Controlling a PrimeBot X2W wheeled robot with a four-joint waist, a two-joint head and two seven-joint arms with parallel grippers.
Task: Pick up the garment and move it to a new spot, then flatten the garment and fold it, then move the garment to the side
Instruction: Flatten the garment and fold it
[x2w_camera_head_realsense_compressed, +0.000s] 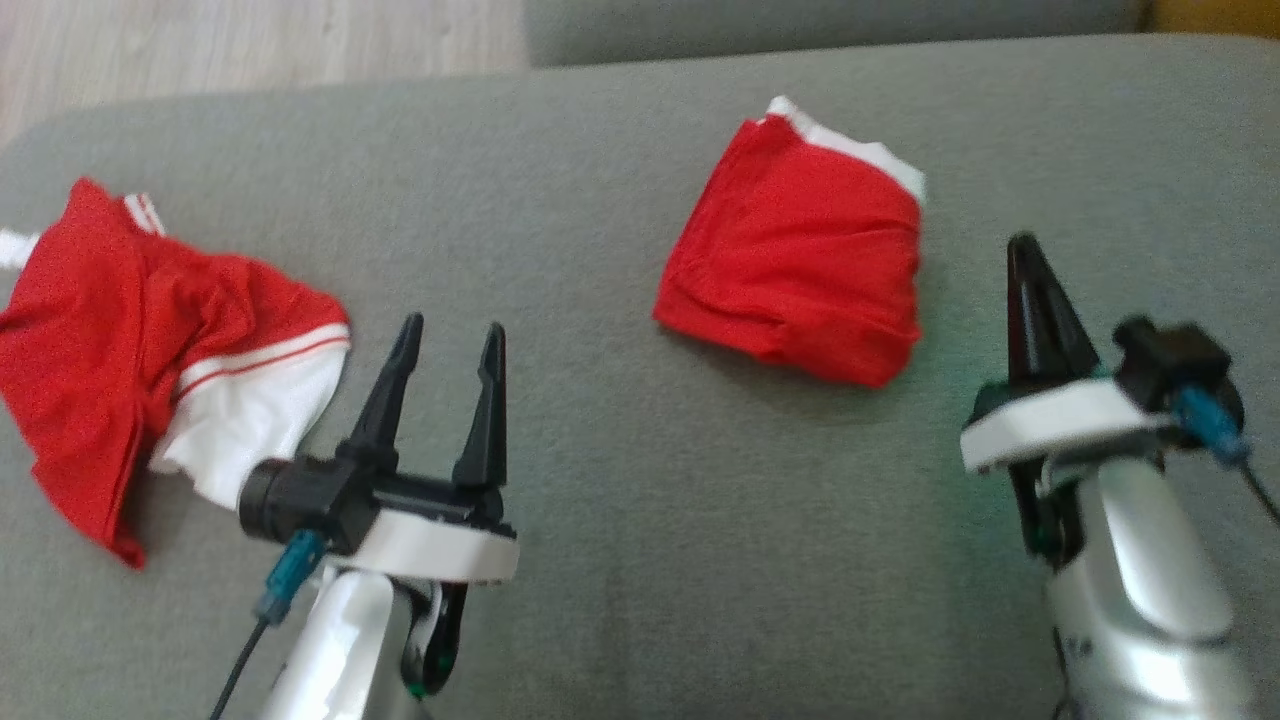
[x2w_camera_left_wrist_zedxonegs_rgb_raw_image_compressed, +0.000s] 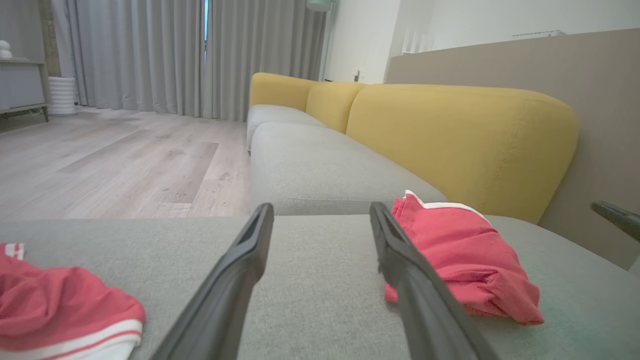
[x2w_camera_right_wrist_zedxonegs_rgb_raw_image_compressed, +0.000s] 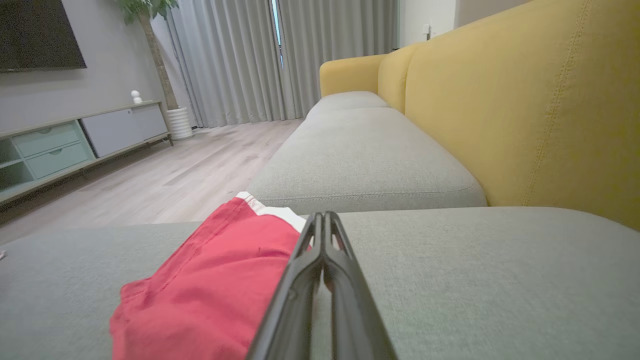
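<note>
Head view: my left gripper (x2w_camera_head_realsense_compressed: 452, 330) stood fingers-apart near the crumpled garment (x2w_camera_head_realsense_compressed: 130, 340) on the sofa (x2w_camera_head_realsense_compressed: 640, 480), my right gripper (x2w_camera_head_realsense_compressed: 1022, 245) closed and empty just beside the folded garment (x2w_camera_head_realsense_compressed: 795, 250); I judged the cloth light and limp, best pinched at a hem.

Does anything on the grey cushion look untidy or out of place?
Yes. The red and white garment at the robot's left lies crumpled, its white part bunched up, while the folded red garment lies neat. Nothing looks spilled or damaged.
</note>
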